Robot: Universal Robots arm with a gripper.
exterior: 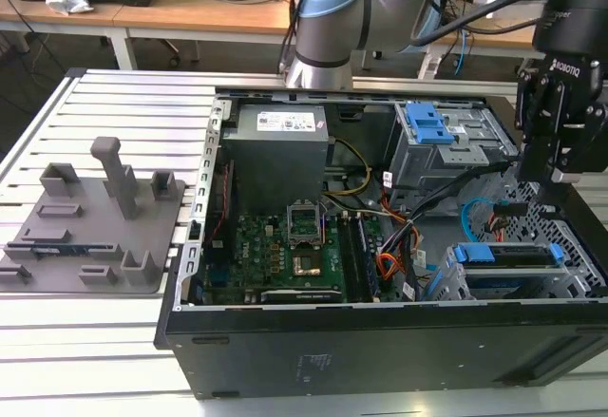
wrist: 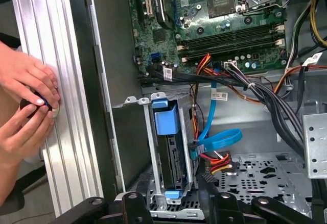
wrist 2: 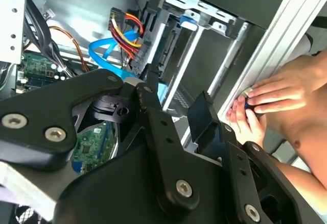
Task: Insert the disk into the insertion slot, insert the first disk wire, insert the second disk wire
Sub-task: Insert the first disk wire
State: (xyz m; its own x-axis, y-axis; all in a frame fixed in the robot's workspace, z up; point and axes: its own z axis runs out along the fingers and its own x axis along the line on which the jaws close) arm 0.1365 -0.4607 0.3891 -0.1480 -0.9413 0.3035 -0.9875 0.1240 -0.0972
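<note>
Open computer case [exterior: 380,350] lying flat on a slotted aluminium table [exterior: 114,94], side panel off, interior facing up. Robot gripper [exterior: 556,172] suspended over the end of the case at the exterior view's right, above the perforated floor and near the insertion slot [wrist: 148,147]; jaws parted to a middling width with nothing between them, as seen in the second wrist view. Inside the insertion slot, the disk [wrist: 171,155], already seated, with its blue carrier tab [wrist: 166,120] at the end nearer the motherboard [wrist: 225,25]. Flat blue wire [wrist: 219,138] looping down to the connector edge of the disk; bundle of red, yellow and black wires [wrist: 219,163] ending just beside it at the same edge; full seating of either plug not discernible. Larger drive cage with a blue latch [exterior: 427,123] farther back in the case; grey box with a white label [exterior: 280,146] beside that cage, toward the exterior view's left. Grey moulded fixture [exterior: 95,217] on the table, well apart from the case, at the exterior view's left. Two hands of a person [wrist: 25,106] at the table's edge beside the case wall, fingertips pinched around a small dark item
</note>
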